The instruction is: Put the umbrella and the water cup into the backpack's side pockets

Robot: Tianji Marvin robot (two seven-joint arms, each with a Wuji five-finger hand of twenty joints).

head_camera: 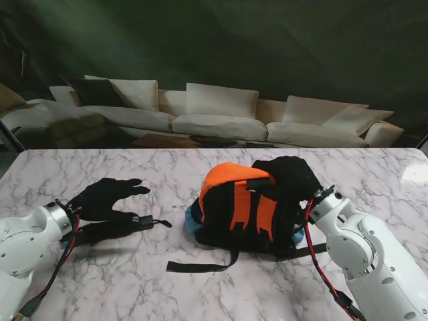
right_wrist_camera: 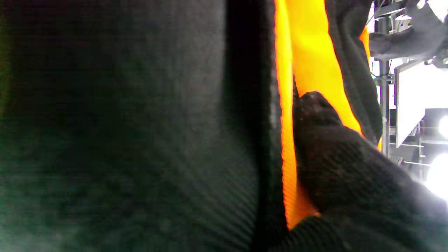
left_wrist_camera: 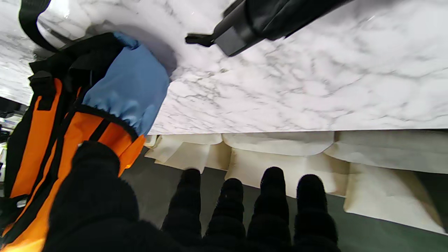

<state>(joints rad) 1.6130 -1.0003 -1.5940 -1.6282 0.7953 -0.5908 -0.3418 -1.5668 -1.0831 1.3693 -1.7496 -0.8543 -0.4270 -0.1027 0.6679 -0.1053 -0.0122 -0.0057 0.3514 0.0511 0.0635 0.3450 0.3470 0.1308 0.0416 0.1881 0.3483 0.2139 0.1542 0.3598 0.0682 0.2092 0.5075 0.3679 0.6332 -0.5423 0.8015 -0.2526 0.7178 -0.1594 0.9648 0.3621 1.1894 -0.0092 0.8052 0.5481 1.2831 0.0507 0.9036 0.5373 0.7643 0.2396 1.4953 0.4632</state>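
Backpack on the desk, umbrella by my left hand

Backpack (head_camera: 244, 210), orange and black, stands upright near the middle of the marble desk (head_camera: 200, 160), a little to my right. A blue side pocket (head_camera: 193, 221) shows at its left end, facing my left arm, and the left wrist view shows that same pocket (left_wrist_camera: 129, 87) gathered by a dark elastic rim. A loose black strap (head_camera: 200, 265) trails from the pack across the desk toward me.

My right hand (head_camera: 287, 177) rests on the pack's far right top. In the right wrist view, dark fabric fills most of the picture and one gloved finger presses against an orange panel (right_wrist_camera: 311, 63). The fingers curl over the pack, but I cannot tell whether they grip the cloth or just lie on it.

My left hand (head_camera: 107, 196) hangs over the left part of the desk, fingers (left_wrist_camera: 274, 196) spread apart and holding nothing. Just nearer to me than the hand lies the folded black umbrella (head_camera: 117, 226), its strap end pointing at the backpack, apart from the pocket. The left wrist view shows the umbrella's end (left_wrist_camera: 245, 24) lying on the marble.

I cannot make out the water cup in any view.
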